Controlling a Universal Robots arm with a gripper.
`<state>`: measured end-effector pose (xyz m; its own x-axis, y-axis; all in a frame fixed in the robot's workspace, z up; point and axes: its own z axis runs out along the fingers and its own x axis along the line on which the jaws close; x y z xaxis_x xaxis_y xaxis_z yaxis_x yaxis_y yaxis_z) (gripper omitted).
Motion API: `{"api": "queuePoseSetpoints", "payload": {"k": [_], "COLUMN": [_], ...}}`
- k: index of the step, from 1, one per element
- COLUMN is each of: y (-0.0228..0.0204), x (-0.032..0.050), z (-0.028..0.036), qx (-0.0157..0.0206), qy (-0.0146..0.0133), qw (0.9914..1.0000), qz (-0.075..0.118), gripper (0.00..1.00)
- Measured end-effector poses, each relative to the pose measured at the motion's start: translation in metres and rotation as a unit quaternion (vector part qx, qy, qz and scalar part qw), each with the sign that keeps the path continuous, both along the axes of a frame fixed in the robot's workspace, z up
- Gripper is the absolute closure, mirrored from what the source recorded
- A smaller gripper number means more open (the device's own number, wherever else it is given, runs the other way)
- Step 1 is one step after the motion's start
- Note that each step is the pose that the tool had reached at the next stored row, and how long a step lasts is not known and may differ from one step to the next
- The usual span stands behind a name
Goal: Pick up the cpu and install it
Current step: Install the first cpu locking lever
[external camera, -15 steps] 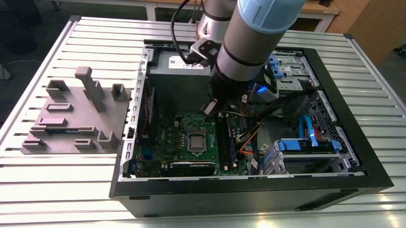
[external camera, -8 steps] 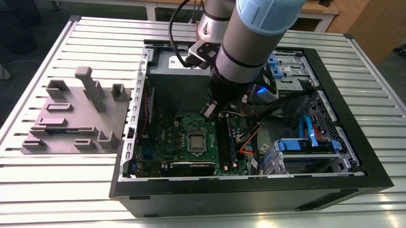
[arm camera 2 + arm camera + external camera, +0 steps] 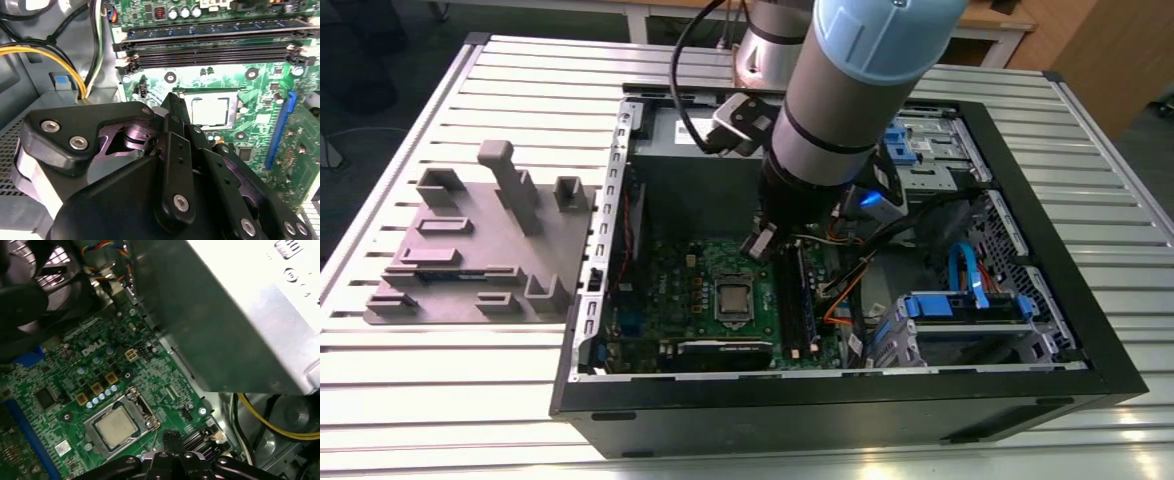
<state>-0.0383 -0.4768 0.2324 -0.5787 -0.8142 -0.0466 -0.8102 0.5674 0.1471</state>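
Hiding motherboard [image 3: 260, 85] corner: gripper [image 3: 172, 107] beside cpu [image 3: 211, 110]

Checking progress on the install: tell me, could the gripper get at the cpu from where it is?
Probably yes. The gripper hangs just above the motherboard, and the cpu lies uncovered in its socket close by, nothing between them.

A slatted metal table [image 3: 440, 400] fills the foreground, with wooden furniture [image 3: 1101, 50] behind it.
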Motion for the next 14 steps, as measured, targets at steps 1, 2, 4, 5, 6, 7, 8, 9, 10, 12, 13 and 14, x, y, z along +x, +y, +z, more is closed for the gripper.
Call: {"api": "queuePoseSetpoints", "payload": {"k": [1,2,4,5,6,7,8,9,10,12,13,14], "y": [-0.0014,-0.0028,-0.0048,-0.005,-0.0051,-0.0052,-0.0054,-0.0061,-0.0073,-0.01,-0.0113,-0.0124], "x": [-0.0002,-0.0005,-0.0009,-0.0009,-0.0009,-0.0009,-0.0009,-0.0011,-0.0014,-0.0024,-0.003,-0.0036], "z": [0.0,0.0,0.0,-0.0001,-0.0001,-0.0001,-0.0002,-0.0003,-0.0004,-0.0005,-0.0006,-0.0007], "qx": [0.0001,0.0,0.0,0.0001,0.0,0.0,0.0001,0.0001,0.0,0.0,0.0,0.0001], "qy": [-0.0007,-0.0014,-0.0032,-0.004,-0.0049,-0.0057,-0.0066,-0.0075,-0.0076,-0.0081,-0.0085,-0.009], "qw": [1.0,1.0,0.99997,0.99992,0.99982,0.9997,0.99955,0.9994,0.99933,0.99922,0.99916,0.9991], "qz": [0.001,0.002,0.008,0.012,0.018,0.024,0.029,0.034,0.036,0.039,0.04,0.041], "gripper": [0.89,0.89,0.89,0.89,0.89,0.89,0.89,0.89,0.89,0.89,0.89,0.89]}}
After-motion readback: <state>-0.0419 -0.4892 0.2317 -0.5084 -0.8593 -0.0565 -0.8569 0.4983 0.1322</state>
